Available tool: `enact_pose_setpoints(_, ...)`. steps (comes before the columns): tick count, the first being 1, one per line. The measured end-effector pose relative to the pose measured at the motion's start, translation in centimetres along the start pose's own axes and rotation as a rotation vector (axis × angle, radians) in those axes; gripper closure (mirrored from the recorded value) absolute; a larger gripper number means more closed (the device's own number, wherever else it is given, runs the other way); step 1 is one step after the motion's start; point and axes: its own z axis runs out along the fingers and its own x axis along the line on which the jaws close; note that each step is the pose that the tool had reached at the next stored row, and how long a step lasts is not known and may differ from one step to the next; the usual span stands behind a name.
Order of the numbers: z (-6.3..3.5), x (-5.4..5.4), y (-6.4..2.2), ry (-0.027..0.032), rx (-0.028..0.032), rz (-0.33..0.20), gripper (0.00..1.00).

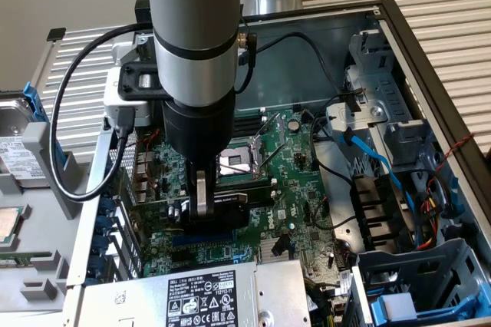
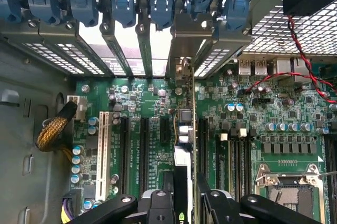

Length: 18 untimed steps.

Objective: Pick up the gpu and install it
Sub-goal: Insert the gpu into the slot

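motherboard (image 2: pixel 156 153) beneath gpu (image 2: pixel 182 129) in pincer (image 2: pixel 181 205)

exterior cam sits up high and fairly close, looking steeply down into the open case (image 1: pixel 291 74), while the wrist cam peers down past the gripper (image 2: pixel 181 205) right over the motherboard (image 2: pixel 152 155), which both views share

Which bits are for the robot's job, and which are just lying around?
For the job:
- gpu, gripped edge-on by the gripper
- motherboard underneath it

Just lying about:
- hard drive outside the case
- power supply
- blue cable
- red-and-black wires
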Motion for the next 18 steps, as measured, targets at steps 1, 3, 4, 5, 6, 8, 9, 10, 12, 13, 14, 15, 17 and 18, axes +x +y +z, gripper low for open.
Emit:
enact_pose_setpoints(1,0.0,0.02,0.01,-0.0001,0.0,0.001,0.73)
enact_pose_setpoints(3,0.0,0.05,-0.01,-0.0002,0.0002,0.004,0.73)
enact_pose_setpoints(4,0.0,0.06,0.0,-0.0003,0.0003,0.006,0.73)
enact_pose_setpoints(5,0.0,0.08,-0.01,-0.0003,0.0005,0.008,0.73)
enact_pose_setpoints(6,-0.01,0.08,-0.01,-0.0003,0.0006,0.011,0.73)
enact_pose_setpoints(8,-0.01,0.09,-0.01,-0.0006,0.0011,0.02,0.73)
enact_pose_setpoints(9,-0.01,0.09,-0.01,-0.0009,0.0014,0.024,0.73)
enact_pose_setpoints(10,-0.01,0.09,-0.01,-0.0012,0.0017,0.028,0.73)
enact_pose_setpoints(12,-0.01,0.09,-0.01,-0.0016,0.002,0.034,0.73)
enact_pose_setpoints(13,-0.01,0.1,-0.01,-0.0018,0.0021,0.036,0.73)
enact_pose_setpoints(14,-0.01,0.11,0.0,-0.002,0.0022,0.038,0.73)
enact_pose_setpoints(15,-0.01,0.11,0.0,-0.0022,0.0023,0.04,0.73)
enact_pose_setpoints(17,-0.01,0.12,-0.01,-0.0025,0.0025,0.044,0.73)
enact_pose_setpoints(18,-0.01,0.13,-0.01,-0.0025,0.0027,0.045,0.73)
